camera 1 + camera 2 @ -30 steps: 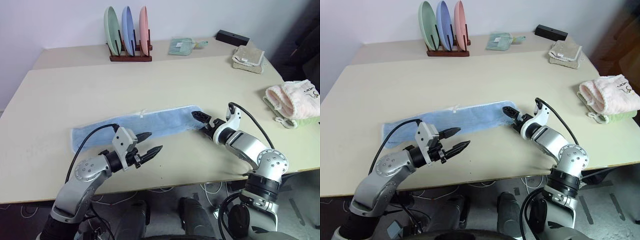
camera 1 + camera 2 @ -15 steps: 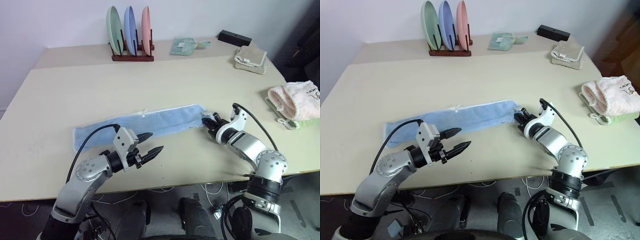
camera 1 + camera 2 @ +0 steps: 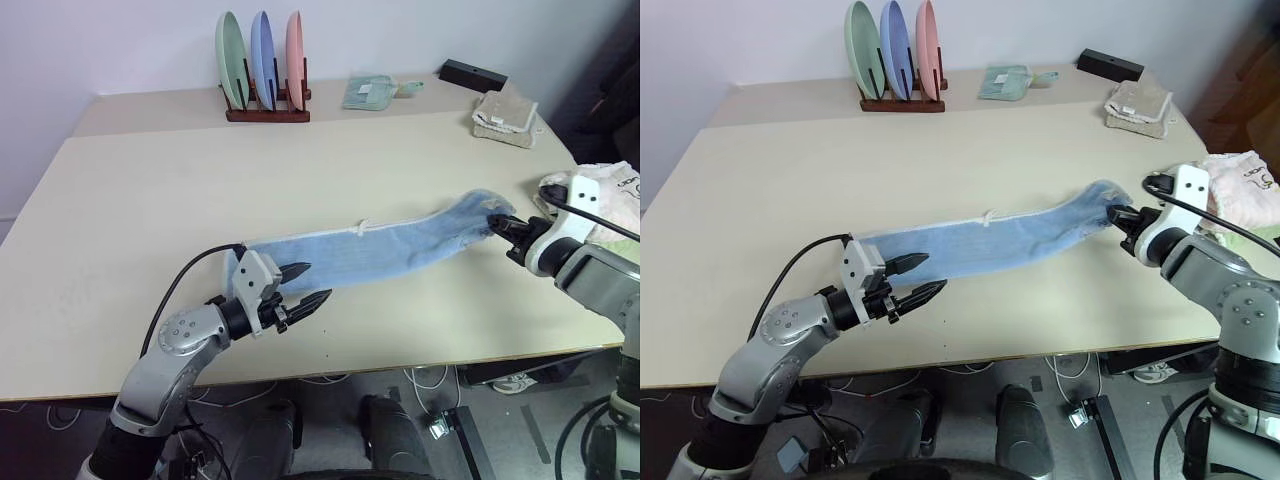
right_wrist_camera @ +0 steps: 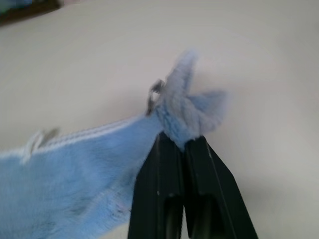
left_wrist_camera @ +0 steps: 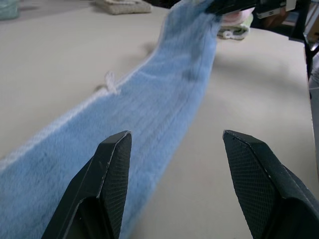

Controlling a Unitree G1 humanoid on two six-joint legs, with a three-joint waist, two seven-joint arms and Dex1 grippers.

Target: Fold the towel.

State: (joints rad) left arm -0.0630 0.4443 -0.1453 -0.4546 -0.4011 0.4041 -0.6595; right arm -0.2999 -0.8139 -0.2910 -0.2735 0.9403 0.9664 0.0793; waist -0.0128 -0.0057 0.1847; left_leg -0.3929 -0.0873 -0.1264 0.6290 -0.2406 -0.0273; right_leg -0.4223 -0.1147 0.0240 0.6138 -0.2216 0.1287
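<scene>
The towel [image 3: 390, 243] is a long light blue strip with a whitish far edge and a small white loop tag [image 3: 360, 226], lying across the table [image 3: 150, 180]. My right gripper [image 3: 500, 225] is shut on its right end and holds that end raised off the table, close to the pink-and-white towel. In the right wrist view the towel's bunched corner [image 4: 192, 112] sticks out past the closed fingertips [image 4: 172, 149]. My left gripper [image 3: 305, 285] is open with nothing between its fingers, level over the near edge of the towel's left end [image 5: 149, 99].
A wooden rack with three upright plates [image 3: 262, 70] stands at the back. A small green dustpan [image 3: 368, 92], a black box [image 3: 470, 74] and a beige folded towel [image 3: 505, 112] lie back right. A pink-and-white fluffy towel [image 3: 600, 195] sits at the right edge.
My right gripper shut on the towel's right end, then moved right and up with it. The whole towel slid to the right. The left gripper stayed where it was, open.
</scene>
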